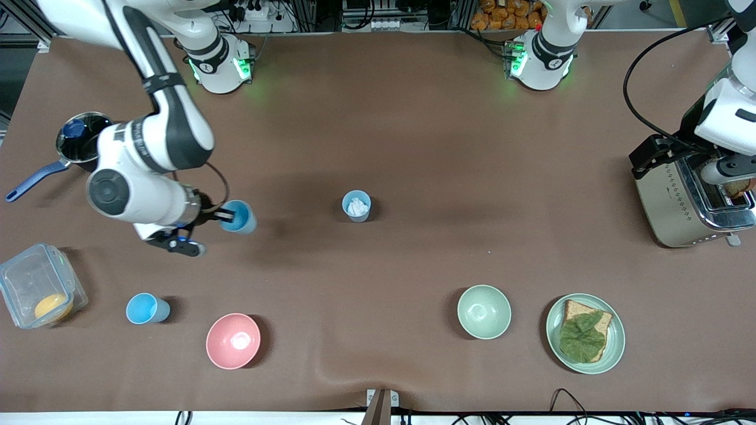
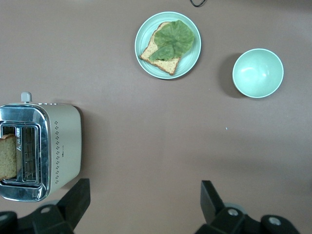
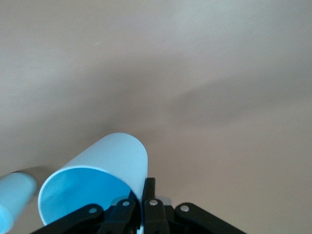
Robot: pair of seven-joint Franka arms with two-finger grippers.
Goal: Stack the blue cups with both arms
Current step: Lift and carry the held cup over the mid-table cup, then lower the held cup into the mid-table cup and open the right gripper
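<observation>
My right gripper (image 1: 223, 217) is shut on the rim of a light-blue cup (image 1: 241, 217) and holds it tilted over the table toward the right arm's end. In the right wrist view one finger is inside the cup (image 3: 97, 178) and one outside, at my right gripper (image 3: 144, 197). A second blue cup (image 1: 357, 206) stands at mid table with white crumpled paper in it. A third blue cup (image 1: 146, 309) stands nearer the front camera, beside the pink bowl (image 1: 233, 340). My left gripper (image 2: 144, 200) is open and empty, high over the table beside the toaster (image 2: 44, 151).
A pale green bowl (image 1: 484, 311) and a green plate (image 1: 614, 342) with bread and lettuce lie near the front. The toaster (image 1: 679, 200) holds a slice of toast. A clear container (image 1: 35, 283) and a pot (image 1: 80, 139) with a blue handle sit at the right arm's end.
</observation>
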